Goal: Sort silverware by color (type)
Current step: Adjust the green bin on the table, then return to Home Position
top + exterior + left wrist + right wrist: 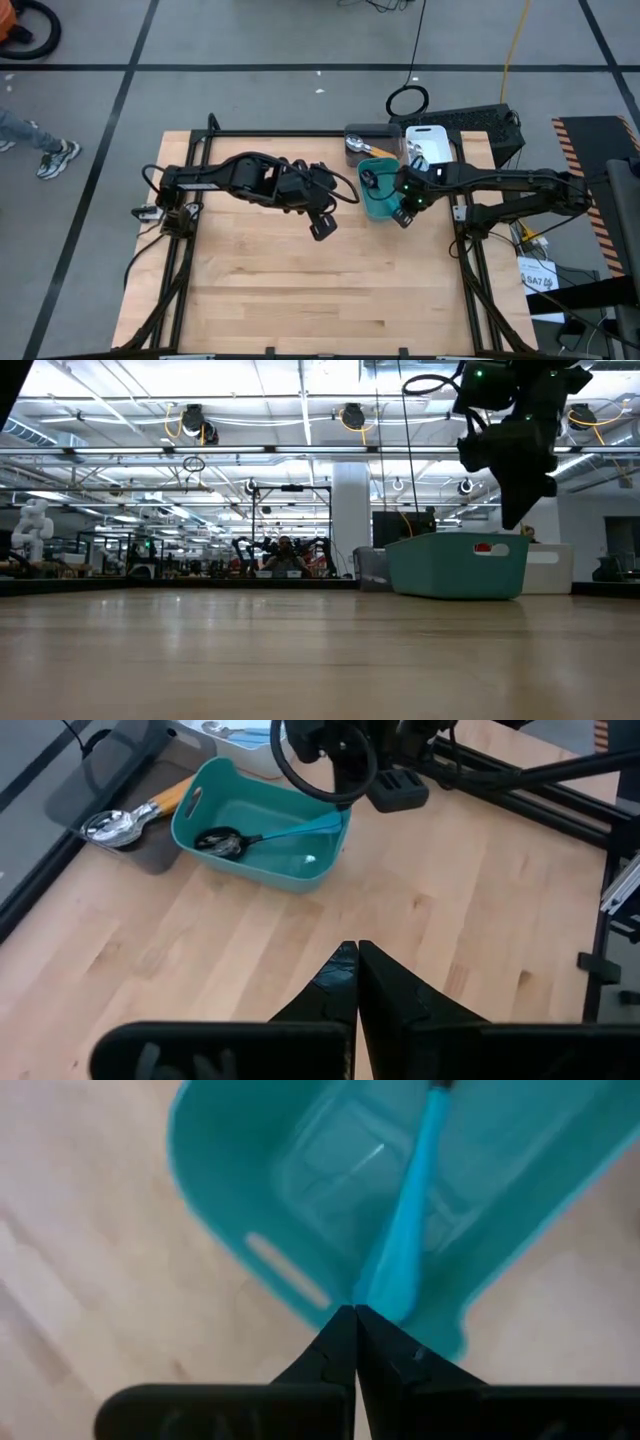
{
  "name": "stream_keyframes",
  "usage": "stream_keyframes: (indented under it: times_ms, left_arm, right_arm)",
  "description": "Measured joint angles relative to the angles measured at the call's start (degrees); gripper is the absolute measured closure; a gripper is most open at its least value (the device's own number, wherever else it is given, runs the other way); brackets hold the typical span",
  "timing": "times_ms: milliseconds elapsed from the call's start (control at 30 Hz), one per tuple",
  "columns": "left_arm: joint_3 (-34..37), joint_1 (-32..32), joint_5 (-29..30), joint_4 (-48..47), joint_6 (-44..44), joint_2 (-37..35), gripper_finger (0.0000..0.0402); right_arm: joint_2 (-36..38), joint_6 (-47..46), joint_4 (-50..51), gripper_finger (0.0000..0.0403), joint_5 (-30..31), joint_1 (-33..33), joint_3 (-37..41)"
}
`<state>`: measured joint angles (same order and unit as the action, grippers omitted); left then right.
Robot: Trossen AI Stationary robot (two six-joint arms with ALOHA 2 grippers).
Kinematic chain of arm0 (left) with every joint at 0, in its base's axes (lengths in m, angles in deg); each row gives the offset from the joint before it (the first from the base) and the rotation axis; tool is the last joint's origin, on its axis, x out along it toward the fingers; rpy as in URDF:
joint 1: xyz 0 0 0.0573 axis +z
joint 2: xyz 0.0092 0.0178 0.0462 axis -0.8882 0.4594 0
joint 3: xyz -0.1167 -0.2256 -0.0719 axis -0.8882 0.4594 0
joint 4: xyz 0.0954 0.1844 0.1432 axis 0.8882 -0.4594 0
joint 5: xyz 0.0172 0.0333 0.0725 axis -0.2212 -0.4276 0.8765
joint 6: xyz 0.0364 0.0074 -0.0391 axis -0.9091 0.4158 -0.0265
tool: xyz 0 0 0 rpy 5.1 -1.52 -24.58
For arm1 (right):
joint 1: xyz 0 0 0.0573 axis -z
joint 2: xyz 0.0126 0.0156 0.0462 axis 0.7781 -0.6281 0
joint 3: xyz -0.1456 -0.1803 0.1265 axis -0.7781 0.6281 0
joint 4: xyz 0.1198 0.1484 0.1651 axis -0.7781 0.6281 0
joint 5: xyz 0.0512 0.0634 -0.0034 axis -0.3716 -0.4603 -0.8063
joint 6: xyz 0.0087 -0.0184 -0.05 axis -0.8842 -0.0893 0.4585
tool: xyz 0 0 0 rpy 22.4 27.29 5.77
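Wooden surface (300, 280) lies bare; the blue-handled utensil (290, 828) rests in the teal bin (378, 200). Right claw (403, 215) closed, empty, beside it: lift straight clear. Left claw (322, 228) closed, mid-surface.

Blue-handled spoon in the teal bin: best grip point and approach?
Grip the light-blue handle near its raised end, where it leans on the teal bin rim by the right gripper. Come from above: the dark bowl lies low on the bin floor, walled in, so the propped handle is probably the only part with finger room.
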<state>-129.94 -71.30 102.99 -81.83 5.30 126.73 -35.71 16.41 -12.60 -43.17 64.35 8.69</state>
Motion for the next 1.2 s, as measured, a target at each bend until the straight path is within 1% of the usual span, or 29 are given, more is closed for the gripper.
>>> stream_keyframes:
  times_ms: [133,200,300,467,767,900,1067,1133,1200]
  left_arm:
    - [0.00,-0.02,-0.96,-0.04,-0.35,0.00,0.0392]
    - [0.00,-0.39,-1.09,-0.56,-0.30,0.00,0.0392]
    - [0.00,-1.48,-1.14,-1.64,-0.25,0.00,0.0392]
    - [0.00,-3.98,-1.18,-3.31,-0.22,0.00,0.0392]
    - [0.00,-7.30,-0.81,-7.08,0.35,0.00,0.0392]
    - [0.00,-7.81,-0.68,-6.15,0.33,0.00,0.0392]
    - [0.00,-7.83,-0.64,-5.69,-0.68,-1.48,0.0392]
    - [-0.02,-7.52,-0.63,-5.67,-1.40,-2.65,0.0392]
    - [-0.02,-6.85,-1.25,-5.35,-0.99,-3.63,0.0392]
  right_arm:
    - [-0.81,-0.39,-1.61,0.0403,4.11,0.10,-0.02]
    - [-1.84,-0.36,-0.73,0.0403,5.48,0.08,-0.02]
    - [-3.56,-0.51,1.06,0.0403,5.09,0.01,0.00]
    - [-4.74,-3.29,2.81,0.0403,2.41,-1.42,0.00]
    - [-4.51,-13.01,0.65,0.0403,0.68,-6.03,0.00]
    - [-3.29,-16.96,-0.27,0.0403,0.70,-7.68,-0.53]
    - [0.13,-18.11,-0.33,0.0403,0.94,-8.40,-4.72]
    - [1.85,-16.31,-0.12,0.0403,1.68,-8.40,-7.24]
    - [3.83,-12.12,-0.63,0.0403,3.16,-8.40,-10.31]
